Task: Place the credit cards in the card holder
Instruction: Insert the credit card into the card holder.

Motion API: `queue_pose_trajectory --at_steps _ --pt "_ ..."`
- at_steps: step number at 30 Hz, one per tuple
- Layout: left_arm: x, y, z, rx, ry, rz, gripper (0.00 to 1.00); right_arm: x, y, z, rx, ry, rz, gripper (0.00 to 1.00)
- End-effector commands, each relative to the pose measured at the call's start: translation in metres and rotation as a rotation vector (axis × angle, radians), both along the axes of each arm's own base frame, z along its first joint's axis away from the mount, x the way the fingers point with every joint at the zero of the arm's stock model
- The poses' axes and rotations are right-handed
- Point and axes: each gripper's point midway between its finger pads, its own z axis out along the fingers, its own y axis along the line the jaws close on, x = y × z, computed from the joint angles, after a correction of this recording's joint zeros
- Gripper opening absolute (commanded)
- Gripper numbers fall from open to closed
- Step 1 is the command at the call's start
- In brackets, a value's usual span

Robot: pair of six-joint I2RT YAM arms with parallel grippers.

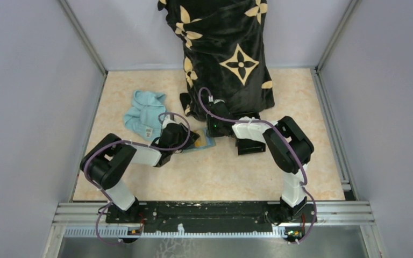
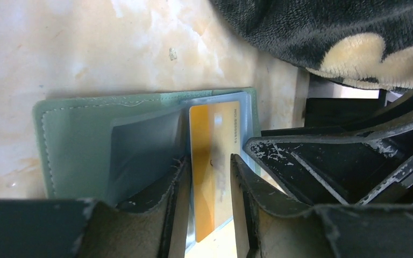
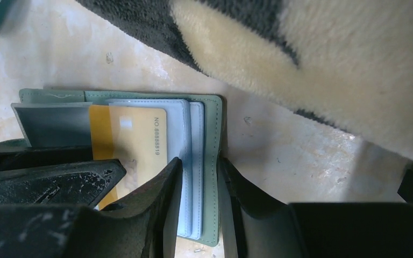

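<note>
At the middle of the table (image 1: 220,177), the left fingers (image 2: 164,215) stand released, parted astride a tan-orange credit card (image 2: 215,161) lying in the open sage-green card holder (image 2: 75,140). The right fingers (image 3: 156,215) are parted too, straddling the holder's outer edge. A black flowered blanket (image 1: 231,54) lies just beyond, and a light blue cloth (image 1: 142,113) is to the left.

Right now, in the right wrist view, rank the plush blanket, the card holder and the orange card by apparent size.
Largest: plush blanket, cropped by the frame.
Then: card holder.
Smallest: orange card, lying on it.
</note>
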Motion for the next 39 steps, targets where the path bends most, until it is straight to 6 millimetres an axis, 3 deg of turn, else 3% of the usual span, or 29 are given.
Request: queue_pose_trajectory --at_steps 1,13,26,35,39 --pt "-0.029 -0.005 -0.033 0.137 0.161 -0.102 0.41 -0.023 0.02 -0.002 0.034 0.066 0.072 0.3" --pt "-0.028 0.019 -0.014 0.332 0.203 -0.082 0.46 -0.023 0.016 0.001 0.032 0.055 0.059 0.3" --pt "-0.031 0.032 -0.015 0.456 0.263 -0.098 0.55 -0.025 0.016 0.005 0.041 0.047 0.065 0.3" --pt "-0.018 0.019 0.02 0.395 0.109 -0.138 0.6 -0.026 0.016 0.005 0.045 0.051 0.07 0.3" --pt "-0.015 0.024 0.034 0.391 0.068 -0.11 0.6 -0.027 0.015 0.006 0.046 0.048 0.071 0.3"
